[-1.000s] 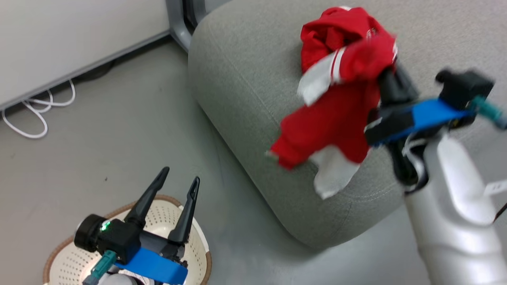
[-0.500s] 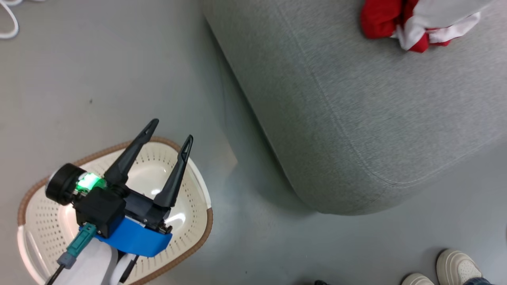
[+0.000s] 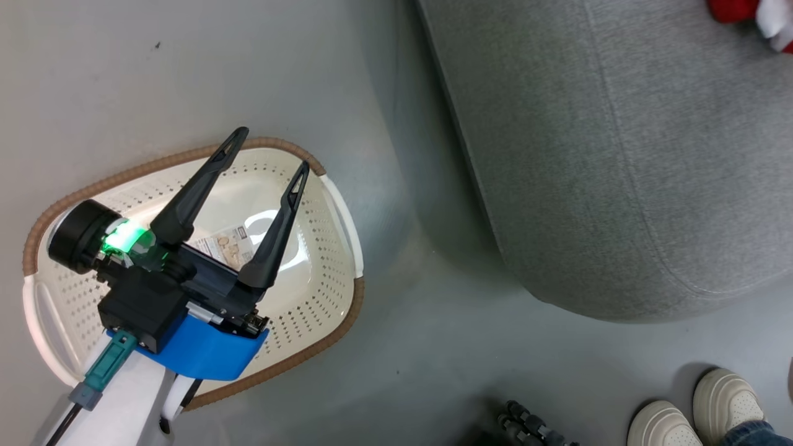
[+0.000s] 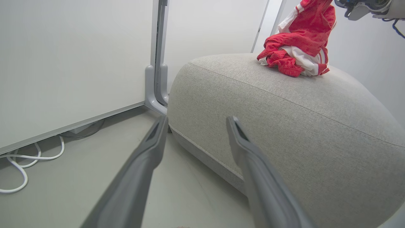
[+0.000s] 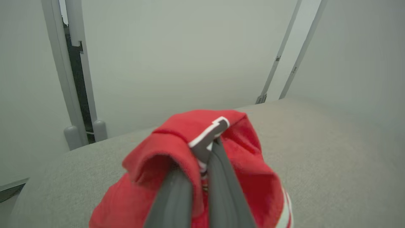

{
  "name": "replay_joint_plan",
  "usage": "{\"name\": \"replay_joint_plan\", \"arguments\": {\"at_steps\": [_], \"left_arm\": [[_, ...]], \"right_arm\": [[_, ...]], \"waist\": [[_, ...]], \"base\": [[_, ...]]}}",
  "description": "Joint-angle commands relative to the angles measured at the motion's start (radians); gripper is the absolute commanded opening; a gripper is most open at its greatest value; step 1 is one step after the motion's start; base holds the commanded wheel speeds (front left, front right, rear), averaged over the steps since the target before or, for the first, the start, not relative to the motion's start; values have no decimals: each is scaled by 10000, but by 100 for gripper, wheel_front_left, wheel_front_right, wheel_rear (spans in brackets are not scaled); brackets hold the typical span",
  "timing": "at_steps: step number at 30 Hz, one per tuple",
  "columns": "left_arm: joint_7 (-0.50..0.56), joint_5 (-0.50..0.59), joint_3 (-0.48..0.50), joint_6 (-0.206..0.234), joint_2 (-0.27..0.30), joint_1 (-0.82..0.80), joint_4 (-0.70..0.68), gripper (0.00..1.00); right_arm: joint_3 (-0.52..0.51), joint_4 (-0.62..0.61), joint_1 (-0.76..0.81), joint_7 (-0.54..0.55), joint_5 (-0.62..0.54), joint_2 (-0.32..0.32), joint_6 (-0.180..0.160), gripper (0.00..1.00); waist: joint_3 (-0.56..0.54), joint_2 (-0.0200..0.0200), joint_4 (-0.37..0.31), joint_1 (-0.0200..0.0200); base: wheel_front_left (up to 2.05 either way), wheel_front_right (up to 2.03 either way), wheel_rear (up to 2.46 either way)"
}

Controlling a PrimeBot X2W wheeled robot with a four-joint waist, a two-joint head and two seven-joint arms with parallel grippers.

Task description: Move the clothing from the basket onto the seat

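The cream basket [image 3: 344, 204] with its brown rim stands on the floor at the lower left; I see only a paper label [image 3: 226, 244] inside it. My left gripper [image 3: 271, 150] hovers open over it, nothing between its fingers. The grey seat [image 3: 619, 155] fills the right side, with a bit of red and white clothing [image 3: 737, 9] at its top corner. In the left wrist view one red garment [image 4: 284, 60] lies bunched on the seat [image 4: 284, 110], its upper part held up. My right gripper [image 5: 207, 148] is shut on that red garment [image 5: 152, 158] at its white trim.
A person's white shoes [image 3: 712, 415] stand on the floor at the lower right, beside a dark jointed object [image 3: 526, 424]. White cables [image 4: 19, 161] lie at the foot of the white panel, left of a grey post [image 4: 156, 79]. Grey floor runs between basket and seat.
The head camera has swung down and left: the basket now shows whole, and the seat and clothing have slid to the right edge. The right arm left the view. The left gripper stays open.
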Motion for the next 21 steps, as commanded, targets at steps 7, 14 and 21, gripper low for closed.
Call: {"name": "replay_joint_plan", "arguments": {"at_steps": [7,14,21], "left_arm": [[-30,219,65,-15,-33,-175,-84,100],[-28,382,39,-15,-306,-198,167,100],[-28,279,93,-16,-915,-154,553,100]], "right_arm": [[-190,1701,395,-606,-839,89,3,100],[-338,2302,237,-1051,-1404,50,2,100],[-433,2558,768,-1195,-1676,-62,2,100]], "waist": [[147,0,390,-3],[-229,0,570,-3],[-1107,0,916,-3]], "base": [[0,0,0],[0,0,0],[0,0,0]]}}
